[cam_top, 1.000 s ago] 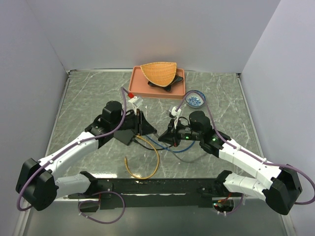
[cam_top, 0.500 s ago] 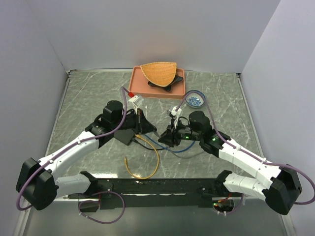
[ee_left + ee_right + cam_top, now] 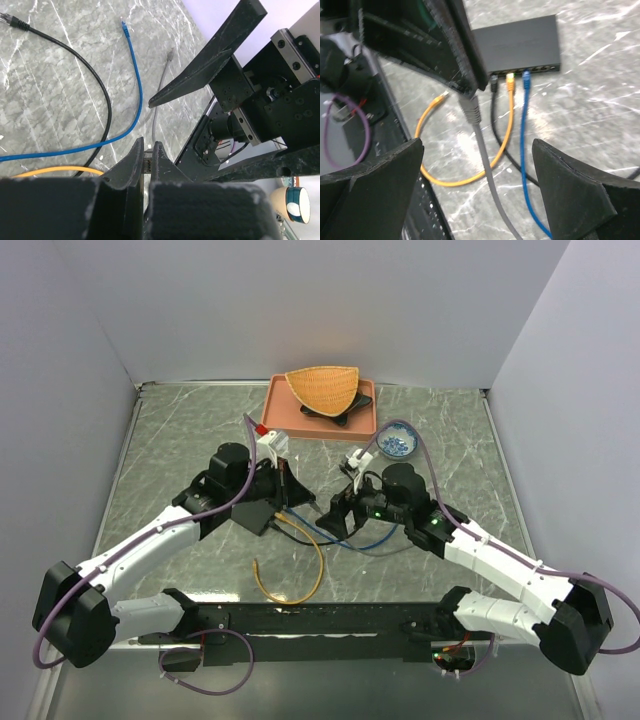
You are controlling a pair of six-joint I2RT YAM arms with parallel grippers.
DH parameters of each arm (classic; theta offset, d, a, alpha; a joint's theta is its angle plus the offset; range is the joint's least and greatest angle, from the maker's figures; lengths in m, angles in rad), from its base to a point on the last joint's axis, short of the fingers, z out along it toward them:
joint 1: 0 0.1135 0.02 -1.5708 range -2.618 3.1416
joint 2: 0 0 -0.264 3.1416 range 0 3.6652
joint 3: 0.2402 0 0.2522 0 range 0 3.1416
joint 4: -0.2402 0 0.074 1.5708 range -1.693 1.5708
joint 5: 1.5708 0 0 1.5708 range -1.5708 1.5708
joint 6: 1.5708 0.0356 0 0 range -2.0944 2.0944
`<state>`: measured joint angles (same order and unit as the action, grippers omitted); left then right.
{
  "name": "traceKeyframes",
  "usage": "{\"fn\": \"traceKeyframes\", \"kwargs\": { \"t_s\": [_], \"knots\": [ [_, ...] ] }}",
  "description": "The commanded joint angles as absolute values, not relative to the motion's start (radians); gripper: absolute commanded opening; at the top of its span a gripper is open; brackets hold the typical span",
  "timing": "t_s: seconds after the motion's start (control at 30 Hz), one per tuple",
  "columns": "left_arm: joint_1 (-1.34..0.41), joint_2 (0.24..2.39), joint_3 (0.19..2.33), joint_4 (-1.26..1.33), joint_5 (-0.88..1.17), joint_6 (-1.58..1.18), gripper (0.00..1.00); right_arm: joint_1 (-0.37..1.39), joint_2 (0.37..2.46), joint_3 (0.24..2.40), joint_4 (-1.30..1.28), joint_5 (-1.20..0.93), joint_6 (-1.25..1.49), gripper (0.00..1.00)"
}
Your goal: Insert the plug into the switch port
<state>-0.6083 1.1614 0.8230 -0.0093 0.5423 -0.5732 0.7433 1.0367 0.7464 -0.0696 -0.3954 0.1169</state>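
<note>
**Grey plug held high above the table**

On a grey marbled table (image 3: 170, 440) walled in white, an orange cable (image 3: 300, 585) loops nearest the arms' bases. Beyond it the right gripper (image 3: 477, 145) stands wide apart and empty. In its wrist view the grey cable (image 3: 492, 200) runs between its fingers. The left gripper (image 3: 148, 152) is clamped narrow on the grey plug (image 3: 470, 111). The plug hangs tilted below the fingertips, high above the table and in no socket. The switch lies flat at mid-table under the left arm's wrist, its socket row facing the right gripper. The black cable (image 3: 493, 107), the orange cable and the blue cable (image 3: 524, 150) sit plugged in side by side. At the back wall a salmon tray (image 3: 290, 420) carries a wicker basket (image 3: 322, 388) on a black dish (image 3: 330, 412). A small bowl (image 3: 397, 443) stands just right of the tray.
</note>
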Motion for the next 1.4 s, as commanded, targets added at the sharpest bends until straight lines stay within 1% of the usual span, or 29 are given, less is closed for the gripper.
{"fn": "traceKeyframes", "kwargs": {
  "t_s": [0.0,0.17,0.3,0.37,0.4,0.47,0.5,0.67,0.73,0.77,1.37],
  "knots": [
    [-0.607,1.172,0.88,0.003,0.522,-0.592,0.01,0.769,1.057,0.819,-0.058,-0.278,0.115,0.95],
    [-0.607,1.186,0.891,-0.043,0.509,-0.584,0.01,0.801,1.101,0.85,-0.041,-0.259,0.106,0.89],
    [-0.607,1.181,0.89,-0.035,0.509,-0.591,0.01,0.833,1.15,0.887,-0.058,-0.229,0.092,0.7],
    [-0.607,1.181,0.888,-0.035,0.506,-0.589,0.01,0.85,1.163,0.9,-0.063,-0.215,0.081,0.63],
    [-0.607,1.184,0.89,-0.04,0.503,-0.589,0.01,0.856,1.173,0.905,-0.066,-0.207,0.08,0.53],
    [-0.607,1.187,0.891,-0.041,0.505,-0.586,0.01,0.867,1.181,0.911,-0.071,-0.184,0.075,0.43],
    [-0.607,1.187,0.894,-0.044,0.505,-0.584,0.01,0.87,1.184,0.911,-0.071,-0.181,0.075,0.36],
    [-0.607,1.187,0.893,-0.046,0.505,-0.581,0.01,0.881,1.187,0.913,-0.074,-0.158,0.069,0.33],
    [-0.607,1.183,0.894,-0.051,0.503,-0.575,0.01,0.884,1.187,0.911,-0.074,-0.156,0.066,0.29],
    [-0.607,1.181,0.894,-0.051,0.502,-0.575,0.01,0.882,1.187,0.91,-0.075,-0.149,0.064,0.28],
    [-0.607,1.169,0.888,-0.049,0.502,-0.572,0.01,0.885,1.226,0.894,-0.035,-0.152,0.066,0.29]
  ]
}}
